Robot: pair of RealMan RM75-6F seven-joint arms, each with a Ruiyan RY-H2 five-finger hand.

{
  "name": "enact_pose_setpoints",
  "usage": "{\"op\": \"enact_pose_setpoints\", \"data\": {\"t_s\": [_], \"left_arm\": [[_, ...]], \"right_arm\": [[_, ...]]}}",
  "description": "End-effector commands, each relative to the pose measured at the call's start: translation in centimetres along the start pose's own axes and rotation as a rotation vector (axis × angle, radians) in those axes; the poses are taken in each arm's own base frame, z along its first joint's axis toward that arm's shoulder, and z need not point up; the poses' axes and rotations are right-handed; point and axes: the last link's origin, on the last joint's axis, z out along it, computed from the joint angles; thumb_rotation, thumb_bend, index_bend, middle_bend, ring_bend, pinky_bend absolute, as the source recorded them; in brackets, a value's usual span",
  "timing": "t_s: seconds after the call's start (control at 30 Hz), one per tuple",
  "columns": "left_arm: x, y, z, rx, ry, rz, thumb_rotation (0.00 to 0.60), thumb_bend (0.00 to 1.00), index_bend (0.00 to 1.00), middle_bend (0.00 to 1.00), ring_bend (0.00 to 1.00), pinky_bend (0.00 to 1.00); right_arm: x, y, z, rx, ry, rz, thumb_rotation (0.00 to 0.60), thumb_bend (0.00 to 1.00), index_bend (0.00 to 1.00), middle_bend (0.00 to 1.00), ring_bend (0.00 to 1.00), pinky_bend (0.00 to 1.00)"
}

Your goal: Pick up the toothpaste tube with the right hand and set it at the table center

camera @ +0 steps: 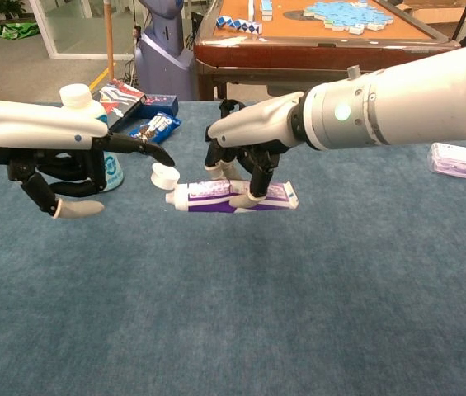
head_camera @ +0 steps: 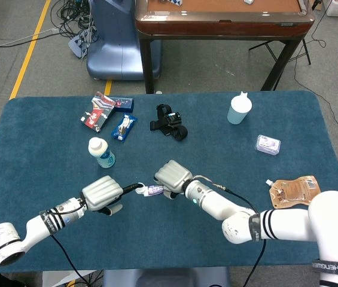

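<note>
The toothpaste tube (head_camera: pixel 152 190) (camera: pixel 231 198) is white and purple with a white cap at its left end. It lies flat near the middle of the blue table (head_camera: pixel 49 128), low over the cloth; I cannot tell whether it touches. My right hand (head_camera: pixel 171 174) (camera: pixel 249 148) holds the tube from above, fingers down on both sides. My left hand (head_camera: pixel 103 194) (camera: pixel 43 140) hovers just left of the cap with fingers apart. One of its fingers (camera: pixel 146 149) points out and ends right beside the cap, holding nothing.
A small white bottle (head_camera: pixel 101 152) (camera: pixel 77 96) stands behind my left hand. Snack packets (head_camera: pixel 100 112), a black strap (head_camera: pixel 169 122), a pale cup (head_camera: pixel 239 109), a wipes packet (head_camera: pixel 268 144) and a brown pouch (head_camera: pixel 294 191) lie around the table.
</note>
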Motion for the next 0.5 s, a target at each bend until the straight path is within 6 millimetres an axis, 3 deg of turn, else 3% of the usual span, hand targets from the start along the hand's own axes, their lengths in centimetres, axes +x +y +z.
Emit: {"op": "enact_pose_setpoints", "data": {"t_s": [0.03, 0.5], "left_arm": [[-0.07, 0.01, 0.11, 0.0, -0.004, 0.0, 0.6, 0.42, 0.07, 0.87, 0.9, 0.95], [-0.75, -0.81, -0.65, 0.038, -0.02, -0.001, 0.6, 0.42, 0.07, 0.86, 0.89, 0.94]], "right_arm": [[0.01, -0.08, 0.14, -0.002, 0.001, 0.0, 0.6, 0.81, 0.81, 0.76, 0.61, 0.37], [0.13, 0.44, -0.14, -0.015, 0.042, 0.024, 0.6, 0.83, 0.85, 0.78, 0.63, 0.37]]}}
